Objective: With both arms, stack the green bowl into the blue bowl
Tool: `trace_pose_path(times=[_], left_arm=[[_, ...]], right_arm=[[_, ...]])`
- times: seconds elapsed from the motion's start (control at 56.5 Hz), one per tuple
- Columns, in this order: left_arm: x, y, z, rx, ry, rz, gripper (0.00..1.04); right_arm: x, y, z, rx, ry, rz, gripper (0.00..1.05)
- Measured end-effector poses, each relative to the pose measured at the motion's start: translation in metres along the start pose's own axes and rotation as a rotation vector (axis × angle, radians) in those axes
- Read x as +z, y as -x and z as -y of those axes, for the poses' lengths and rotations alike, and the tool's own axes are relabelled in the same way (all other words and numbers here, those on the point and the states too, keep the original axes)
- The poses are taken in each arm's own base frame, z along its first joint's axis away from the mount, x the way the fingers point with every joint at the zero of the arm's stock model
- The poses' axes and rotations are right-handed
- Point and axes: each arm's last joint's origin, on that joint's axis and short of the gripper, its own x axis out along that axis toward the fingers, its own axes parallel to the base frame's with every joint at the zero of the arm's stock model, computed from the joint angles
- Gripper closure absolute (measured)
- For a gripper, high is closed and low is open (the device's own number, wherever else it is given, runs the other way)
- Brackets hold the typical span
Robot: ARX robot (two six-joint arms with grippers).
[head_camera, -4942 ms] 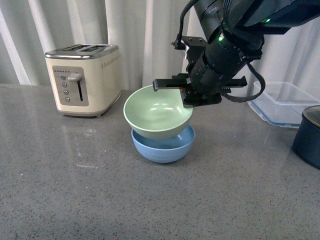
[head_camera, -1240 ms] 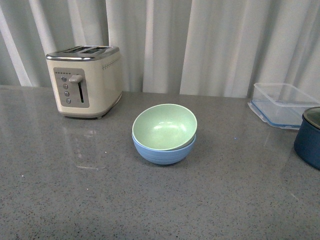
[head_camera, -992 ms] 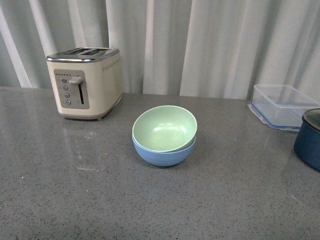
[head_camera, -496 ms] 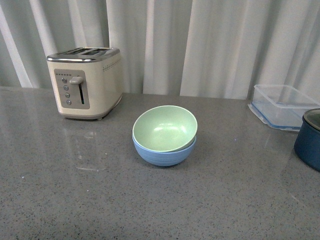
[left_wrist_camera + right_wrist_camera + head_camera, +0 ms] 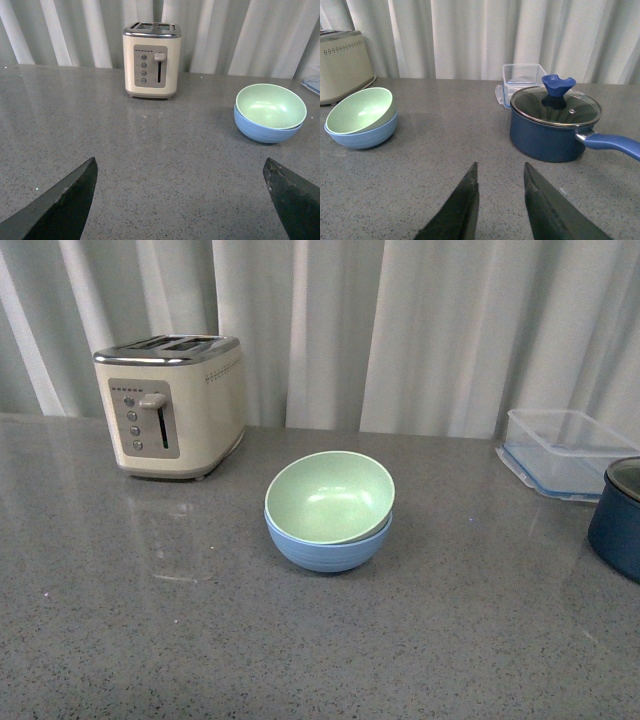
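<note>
Now the green bowl (image 5: 330,497) sits nested inside the blue bowl (image 5: 328,544) near the middle of the grey counter (image 5: 200,640) in the front view, tipped a little so its rim rides higher toward 2 o'clock and the blue rim shows below it toward 7 o'clock. Neither arm appears in that view.

From the stacked bowls, a cream toaster (image 5: 173,404) stands at about 10 o'clock, well apart, with pale curtains (image 5: 400,330) behind it. A clear container (image 5: 562,450) lies at roughly 2 o'clock near the counter's far right, and a dark blue pot (image 5: 620,515) sits at 3 o'clock, cut off by the frame edge.

The left gripper (image 5: 182,200) is released: its two black fingers (image 5: 65,205) are spread wide apart over bare counter, holding nothing, with the bowls and toaster some way beyond it. The right gripper (image 5: 500,200) also holds nothing; its fingers (image 5: 457,207) stand with a narrow gap between them, the lidded pot near ahead and the bowls well off to one side.
</note>
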Motion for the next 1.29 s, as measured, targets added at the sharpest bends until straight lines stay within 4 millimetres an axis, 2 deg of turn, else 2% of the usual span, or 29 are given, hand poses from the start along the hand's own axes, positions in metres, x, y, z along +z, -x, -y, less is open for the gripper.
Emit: trace_pose_path(times=[0.106, 0.23, 0.337, 0.372, 0.461, 1.293], left_arm=[[0.0000, 0.0000, 0.0000, 0.000, 0.000, 0.000, 0.07], [0.0000, 0.0000, 0.0000, 0.000, 0.000, 0.000, 0.07], [0.0000, 0.0000, 0.0000, 0.000, 0.000, 0.000, 0.07], [0.0000, 0.0000, 0.0000, 0.000, 0.000, 0.000, 0.07], [0.0000, 0.0000, 0.0000, 0.000, 0.000, 0.000, 0.07], [0.0000, 0.0000, 0.0000, 0.000, 0.000, 0.000, 0.07]], right_arm=[[0.0000, 0.0000, 0.0000, 0.000, 0.000, 0.000, 0.57], [0.0000, 0.0000, 0.0000, 0.000, 0.000, 0.000, 0.28], [0.0000, 0.0000, 0.0000, 0.000, 0.000, 0.000, 0.11], [0.0000, 0.0000, 0.0000, 0.000, -0.001, 0.000, 0.08], [0.0000, 0.0000, 0.0000, 0.000, 0.000, 0.000, 0.11], [0.0000, 0.0000, 0.0000, 0.000, 0.000, 0.000, 0.10]])
